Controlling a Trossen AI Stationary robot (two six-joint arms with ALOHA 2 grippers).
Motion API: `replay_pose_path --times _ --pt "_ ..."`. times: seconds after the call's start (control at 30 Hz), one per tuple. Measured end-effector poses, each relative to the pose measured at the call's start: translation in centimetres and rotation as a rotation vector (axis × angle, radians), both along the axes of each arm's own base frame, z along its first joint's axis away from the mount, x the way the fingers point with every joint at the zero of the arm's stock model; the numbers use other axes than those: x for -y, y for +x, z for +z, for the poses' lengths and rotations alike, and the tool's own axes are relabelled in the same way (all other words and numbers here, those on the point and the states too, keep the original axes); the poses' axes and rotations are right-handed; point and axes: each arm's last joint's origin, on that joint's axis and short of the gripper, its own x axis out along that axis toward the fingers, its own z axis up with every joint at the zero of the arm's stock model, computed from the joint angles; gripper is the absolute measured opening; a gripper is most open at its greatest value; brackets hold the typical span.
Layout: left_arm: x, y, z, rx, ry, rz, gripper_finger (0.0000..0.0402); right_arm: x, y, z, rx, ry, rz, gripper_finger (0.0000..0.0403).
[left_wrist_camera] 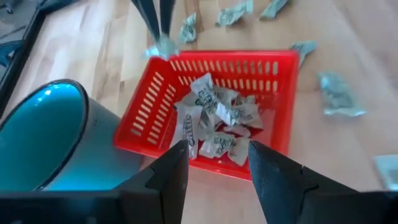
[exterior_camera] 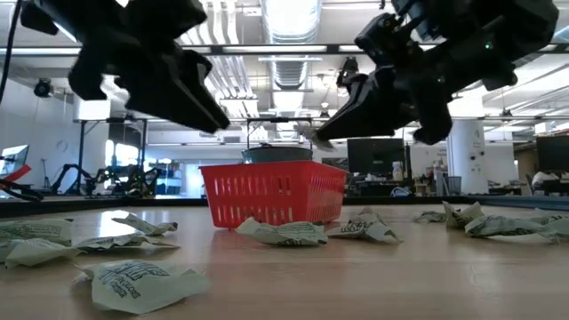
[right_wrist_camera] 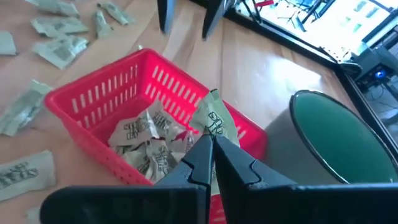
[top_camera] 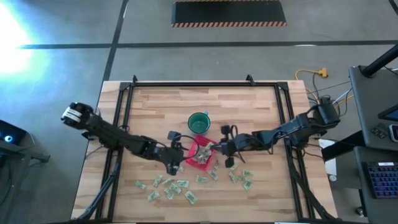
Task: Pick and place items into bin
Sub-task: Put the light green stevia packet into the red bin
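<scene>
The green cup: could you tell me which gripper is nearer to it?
Right. The right gripper, shut on an item, hangs over the bin's cup-side edge; the open left gripper hangs over the bin too, farther from the green cup.

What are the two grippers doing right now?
Left gripper: open, empty, above the red bin.
Right gripper: shut on a wrapped piece over the bin.

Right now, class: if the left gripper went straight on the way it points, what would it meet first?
Most likely the wrapped pieces piled inside the red bin. The open left gripper points down into it, though how far above it hangs is unclear.
</scene>
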Motion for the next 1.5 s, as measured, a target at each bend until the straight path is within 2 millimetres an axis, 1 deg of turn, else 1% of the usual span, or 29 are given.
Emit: replay_pose_path --times 0.07,0.17,0.3,0.47,0.63,0.73,0.8,0.93,1.03,1.17,1.3,1.5 --pt "0.1 -0.7 0.4 -0.008 -0.019 0.004 0.0150 0.0 0.5 0.0 0.001 -0.004 -0.008 0.0008" --pt "0.5 -1.5 1.1 -0.008 -0.048 0.002 0.0150 0.2 0.7 0.0 0.003 0.010 -0.024 0.0008" --pt "1.2 -2.4 1.4 -0.021 -0.067 -0.024 0.0151 0.5 0.5 0.3 0.002 0.019 -0.035 0.0018" --pt "2.0 -2.8 1.5 -0.014 -0.074 -0.061 0.0151 0.5 0.3 0.7 -0.002 0.031 -0.040 0.0060" --pt "2.3 -2.9 1.4 -0.019 -0.080 -0.075 0.0151 0.5 0.2 0.7 -0.008 0.024 -0.042 0.0110" --pt "2.4 -3.0 0.9 -0.043 -0.110 -0.089 0.0151 0.5 0.1 0.8 -0.021 -0.001 -0.038 0.0128" --pt "2.4 -3.1 0.3 -0.070 -0.106 -0.096 0.0151 0.6 -0.1 1.0 -0.031 -0.004 -0.038 0.0135" --pt "2.7 -2.7 -1.1 -0.138 -0.120 -0.133 0.0151 0.6 -0.9 1.7 -0.070 0.018 -0.050 0.0139" --pt "3.0 -2.5 -2.1 -0.193 -0.166 -0.146 0.0151 0.7 -1.8 2.4 -0.107 0.056 -0.059 0.0135" --pt "3.2 -2.2 -2.7 -0.221 -0.204 -0.120 0.0150 0.9 -3.0 3.5 -0.136 0.116 -0.091 0.0128" --pt "2.8 -2.1 -3.1 -0.248 -0.236 -0.060 0.0150 0.7 -4.1 4.3 -0.169 0.154 -0.109 0.0123" --pt "1.6 -2.3 -3.6 -0.315 -0.318 0.099 0.0150 0.4 -5.5 4.8 -0.220 0.200 -0.130 0.0126"
